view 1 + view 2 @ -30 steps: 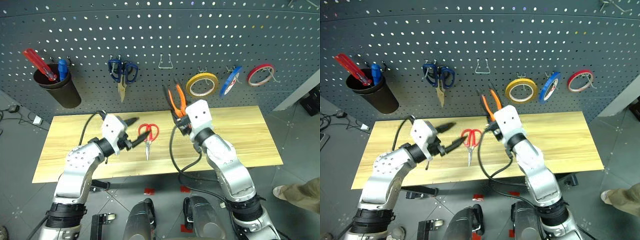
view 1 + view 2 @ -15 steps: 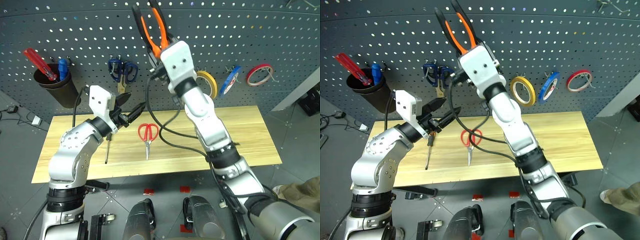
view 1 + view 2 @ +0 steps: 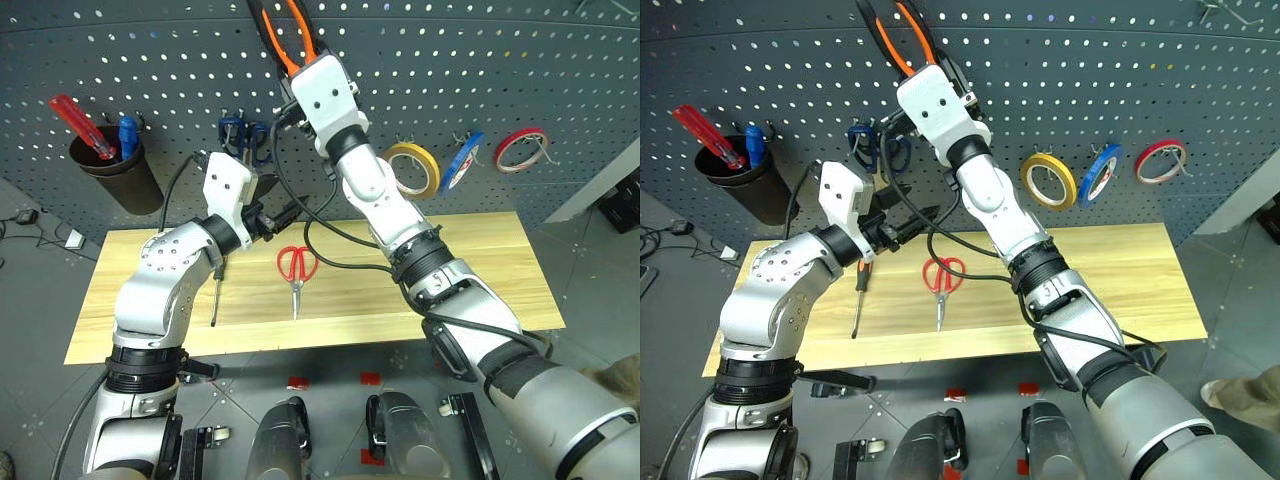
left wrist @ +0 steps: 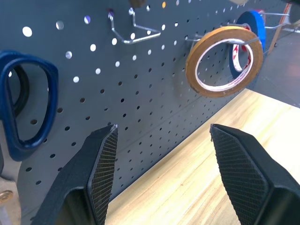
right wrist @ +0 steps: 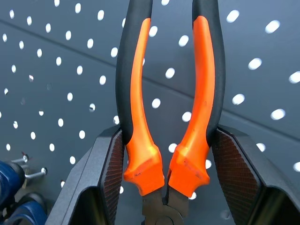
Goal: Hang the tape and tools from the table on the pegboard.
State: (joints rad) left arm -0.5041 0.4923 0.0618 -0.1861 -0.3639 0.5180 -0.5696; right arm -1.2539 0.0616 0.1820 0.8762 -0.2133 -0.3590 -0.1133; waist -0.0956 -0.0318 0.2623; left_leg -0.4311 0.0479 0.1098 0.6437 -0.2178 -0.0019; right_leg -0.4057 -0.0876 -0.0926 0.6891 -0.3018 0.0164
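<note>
High against the pegboard, the right pincer is clamped on the pliers, handles up, so hanging them seems underway, and next they need guiding onto the empty hook; the left pincer stands apart, empty.

Right arm up, left arm level

The right gripper reaches high toward twelve o'clock, fingers clamped on the pliers. The left gripper points level toward one o'clock, its fingers spread apart and holding nothing.
</note>
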